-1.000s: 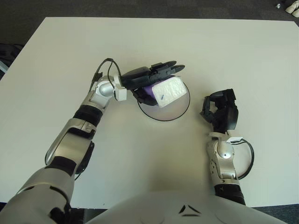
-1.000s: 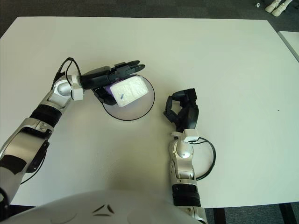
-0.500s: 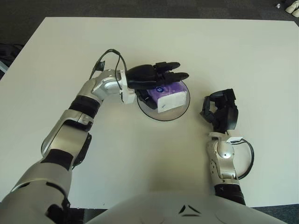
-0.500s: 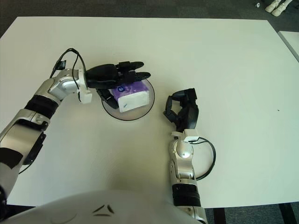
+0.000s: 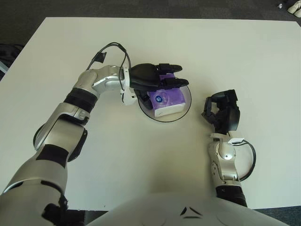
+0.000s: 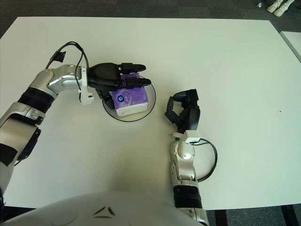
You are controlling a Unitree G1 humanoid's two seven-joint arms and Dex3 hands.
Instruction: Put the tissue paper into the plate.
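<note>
Moved: tissue pack (image 5: pixel 165 99) has turned purple face up, now flat in the plate (image 5: pixel 184 104).
Left hand (image 5: pixel 149 77): fingers spread over it, under the palm.
Right hand (image 5: pixel 222 112): curled, parked to the right.

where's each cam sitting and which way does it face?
Left eye view: on the head, facing forward and down at the white table; shows both arms and the chest edge.
Right eye view: same head, slightly to the right, same aim, same body parts.
Shared: left hand over the tissue pack in the plate; right hand idle.
</note>
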